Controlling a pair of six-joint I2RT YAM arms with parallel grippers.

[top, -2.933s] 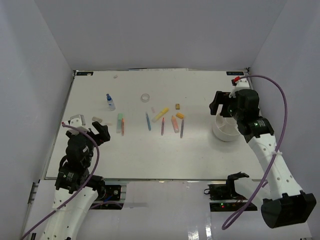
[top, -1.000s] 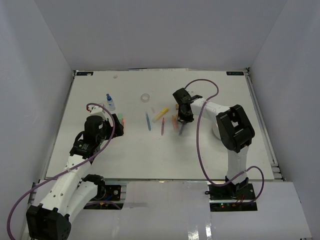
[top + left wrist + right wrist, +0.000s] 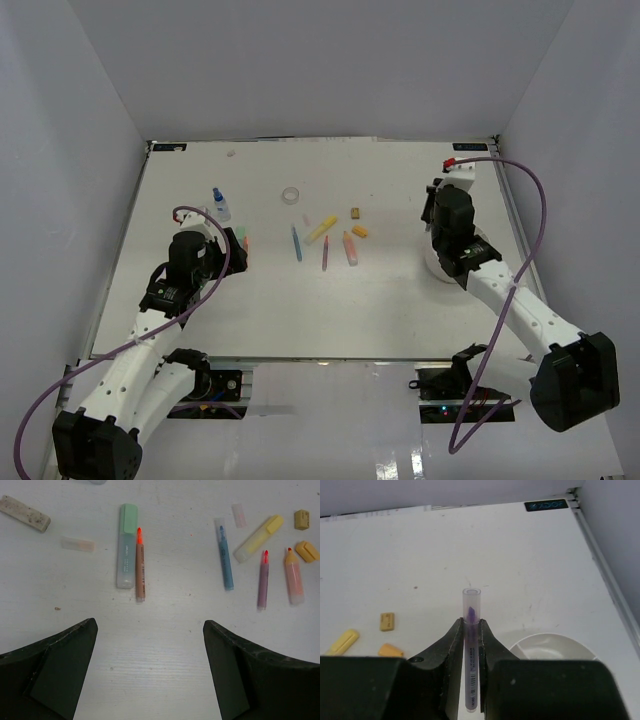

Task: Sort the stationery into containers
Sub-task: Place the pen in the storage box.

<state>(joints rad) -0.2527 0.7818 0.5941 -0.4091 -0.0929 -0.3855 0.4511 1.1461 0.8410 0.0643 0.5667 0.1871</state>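
Observation:
My right gripper is shut on a purple pen with a clear cap, which points toward the back wall. It hangs just above and left of the round white tub. From above, the right gripper covers part of the tub. The left gripper stands open and empty, low over bare table. Ahead of it lie a green highlighter and an orange pen, side by side. Further right lie a blue pen, a yellow highlighter, a purple pen with a red tip and an orange highlighter.
A blue-capped bottle and a clear tape ring sit at the back. A speckled eraser, a tan eraser and an orange cap lie among the pens. Walls enclose the table on three sides.
The right gripper has lifted the purple pen from beside the orange highlighter and carried it right, to the tub. The left arm has held still for the last second.

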